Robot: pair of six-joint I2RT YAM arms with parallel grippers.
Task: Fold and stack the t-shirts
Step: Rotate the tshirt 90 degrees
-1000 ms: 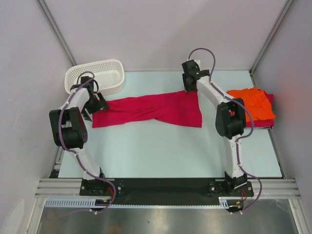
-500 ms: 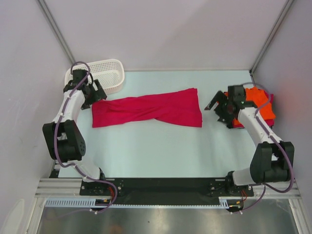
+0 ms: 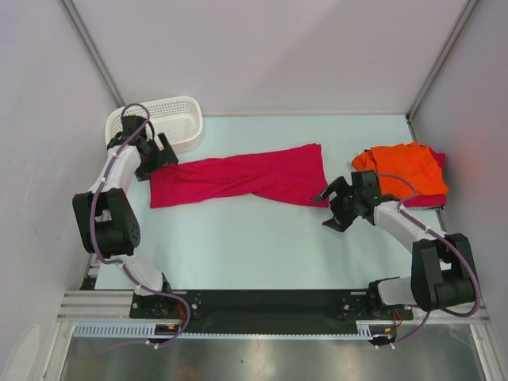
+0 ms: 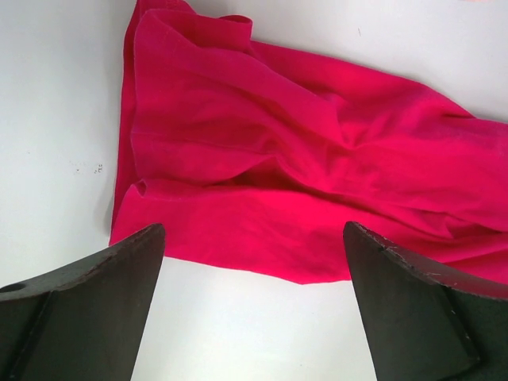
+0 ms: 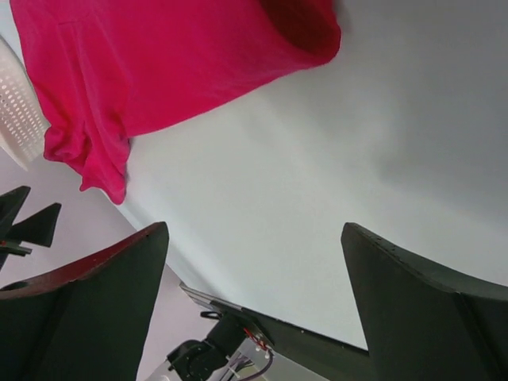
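Observation:
A long crimson t-shirt point(image 3: 246, 181) lies loosely spread and twisted across the middle of the table. My left gripper point(image 3: 167, 151) hovers open at its left end; in the left wrist view the shirt point(image 4: 302, 159) fills the top and its near edge reaches between the fingertips, with bare table below. My right gripper point(image 3: 324, 211) is open just off the shirt's right corner, holding nothing. In the right wrist view the shirt point(image 5: 159, 63) lies ahead of the gripper point(image 5: 254, 302). An orange t-shirt point(image 3: 405, 168) is bunched at the right on another crimson t-shirt point(image 3: 425, 203).
A white mesh basket point(image 3: 176, 121) stands at the back left, just behind the left gripper, and its edge point(image 5: 16, 111) shows in the right wrist view. Grey walls close in on both sides. The black mounting rail point(image 3: 262, 302) runs along the near edge.
The right arm swung from the back of the table, past the orange shirt, down to the crimson shirt's right corner. The left gripper shifted slightly around the shirt's left end. Both stayed open.

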